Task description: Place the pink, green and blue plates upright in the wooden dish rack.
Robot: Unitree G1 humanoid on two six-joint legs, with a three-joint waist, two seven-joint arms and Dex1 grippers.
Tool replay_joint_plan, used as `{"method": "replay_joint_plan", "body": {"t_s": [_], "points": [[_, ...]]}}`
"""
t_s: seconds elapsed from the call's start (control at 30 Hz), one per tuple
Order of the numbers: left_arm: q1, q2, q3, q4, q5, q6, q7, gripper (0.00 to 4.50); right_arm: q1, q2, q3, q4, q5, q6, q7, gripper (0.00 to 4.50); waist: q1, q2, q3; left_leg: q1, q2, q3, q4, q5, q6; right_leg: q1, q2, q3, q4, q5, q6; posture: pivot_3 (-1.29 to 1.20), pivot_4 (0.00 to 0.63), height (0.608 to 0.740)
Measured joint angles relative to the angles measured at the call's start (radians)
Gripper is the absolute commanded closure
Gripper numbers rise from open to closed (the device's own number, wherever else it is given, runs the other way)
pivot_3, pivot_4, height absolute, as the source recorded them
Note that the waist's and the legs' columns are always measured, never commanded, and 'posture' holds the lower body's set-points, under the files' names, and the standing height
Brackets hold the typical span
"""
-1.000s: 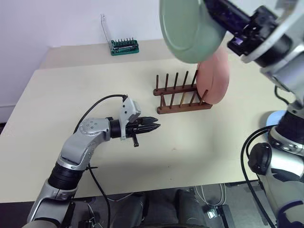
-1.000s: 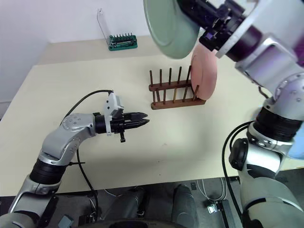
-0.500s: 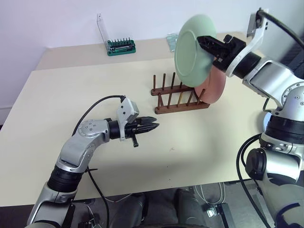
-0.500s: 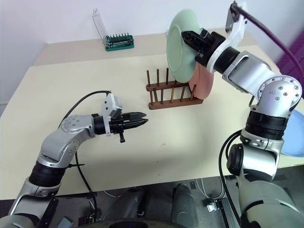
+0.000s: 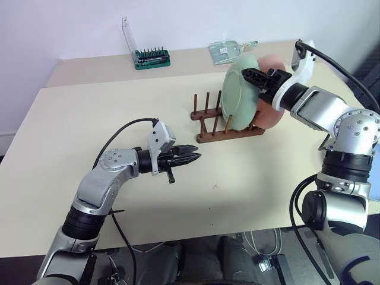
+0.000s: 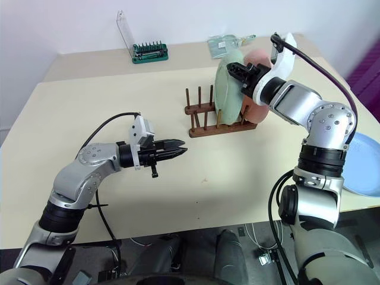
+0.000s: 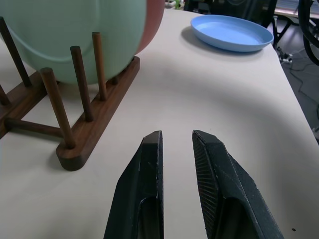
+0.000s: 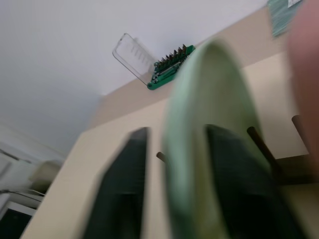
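The pale green plate (image 5: 239, 98) stands on edge between the pegs of the wooden dish rack (image 5: 209, 135), just in front of the pink plate (image 5: 274, 113), which also stands upright at the rack's right end. My right gripper (image 5: 253, 77) is at the green plate's upper rim with its fingers (image 8: 124, 189) on either side of it, open, a small gap showing beside the rim. The blue plate (image 6: 363, 164) lies flat near the table's right edge. My left gripper (image 5: 196, 156) hovers slightly open and empty over the table, left of the rack.
A green screwdriver-bit holder (image 5: 153, 57) with a clear lid stands at the back of the table. A clear dustpan (image 5: 228, 50) lies behind the rack. The rack's left pegs (image 5: 200, 110) hold nothing. A black cable (image 5: 119, 133) loops over my left arm.
My right arm came down and forward with the green plate and stood it in the rack beside the pink plate; its jaws then widened. The left arm stayed still.
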Motion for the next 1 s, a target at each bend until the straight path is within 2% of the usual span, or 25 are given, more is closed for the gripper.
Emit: {"method": "replay_joint_plan", "body": {"t_s": [0.13,0.3,0.4,0.5,0.53,0.6,0.7,0.8,0.9,1.0], "points": [[0.0,-0.005,-0.002,0.0,0.0,0.0,0.003,3.56,-0.003,-0.058,0.065,-0.06,-0.088,0.002,0.083,1.37,0.001,0.0,0.0,0.0,0.0,0.0,0.0,0.0,0.0,0.0,0.0,0.0,0.0,0.0,0.0,0.0,0.15,0.74],[-0.001,-0.01,-0.003,-0.001,0.0,0.001,0.002,3.56,-0.013,-0.228,0.171,-0.214,-0.224,-0.015,0.271,1.37,0.006,0.0,0.0,-0.001,0.0,0.0,0.0,0.0,0.0,-0.001,0.0,0.0,0.0,0.0,0.0,0.0,0.15,0.74],[-0.001,-0.011,-0.004,-0.001,0.0,0.002,0.001,3.56,-0.018,-0.304,0.162,-0.305,-0.259,-0.048,0.378,1.37,0.007,0.0,0.0,0.0,0.0,0.0,0.0,0.0,0.0,0.0,0.0,0.0,-0.002,0.0,0.0,0.0,0.15,0.74],[-0.005,-0.013,-0.011,-0.002,0.0,0.003,-0.003,3.56,0.04,-0.425,0.094,-0.367,-0.265,-0.077,0.502,1.37,0.014,-0.001,0.0,-0.001,0.0,0.0,0.0,0.0,0.0,0.0,0.0,-0.001,-0.002,0.0,0.0,0.0,0.15,0.74],[-0.014,-0.017,-0.019,0.0,0.0,0.004,-0.005,3.56,0.103,-0.485,0.038,-0.386,-0.28,-0.096,0.559,0.83,0.021,-0.001,0.0,-0.001,0.0,0.0,0.0,0.0,0.001,0.001,-0.001,-0.001,-0.002,0.0,0.0,0.0,0.15,0.74],[-0.022,-0.011,-0.033,-0.008,-0.001,0.004,-0.022,3.56,0.331,-0.616,-0.144,-0.403,-0.334,-0.109,0.686,0.05,0.042,-0.005,0.0,-0.001,0.0,-0.002,0.001,-0.001,0.002,0.003,0.0,-0.005,-0.003,0.0,0.0,0.0,0.15,0.74],[-0.025,0.0,-0.052,-0.003,0.0,0.003,-0.051,3.56,0.699,-0.682,-0.376,-0.394,-0.482,-0.109,0.817,0.02,0.04,-0.004,-0.001,0.001,-0.001,0.002,0.001,-0.002,0.003,0.003,-0.002,-0.003,-0.002,0.0,0.0,0.0,0.15,0.74],[-0.036,-0.011,-0.086,0.004,0.001,-0.004,-0.08,3.56,1.052,-0.66,-0.444,-0.473,-0.634,-0.119,0.902,0.02,0.029,-0.003,-0.001,0.003,0.002,0.01,0.0,-0.002,0.003,0.001,-0.001,0.001,-0.002,0.0,0.0,0.0,0.15,0.74],[-0.048,-0.023,-0.107,0.013,0.001,-0.015,-0.095,3.56,1.156,-0.604,-0.441,-0.495,-0.714,-0.123,0.886,0.02,0.018,-0.002,-0.002,0.005,0.003,0.015,0.0,-0.003,0.004,0.002,-0.001,0.005,-0.002,0.001,0.003,0.0,0.15,0.74],[-0.068,-0.034,-0.116,0.03,0.001,-0.019,-0.111,3.56,1.142,-0.543,-0.421,-0.495,-0.771,-0.115,0.799,0.02,0.011,-0.005,-0.002,0.006,0.003,0.014,0.001,-0.003,0.004,0.004,0.0,0.004,-0.002,0.001,0.003,0.0,0.15,0.74]]}}
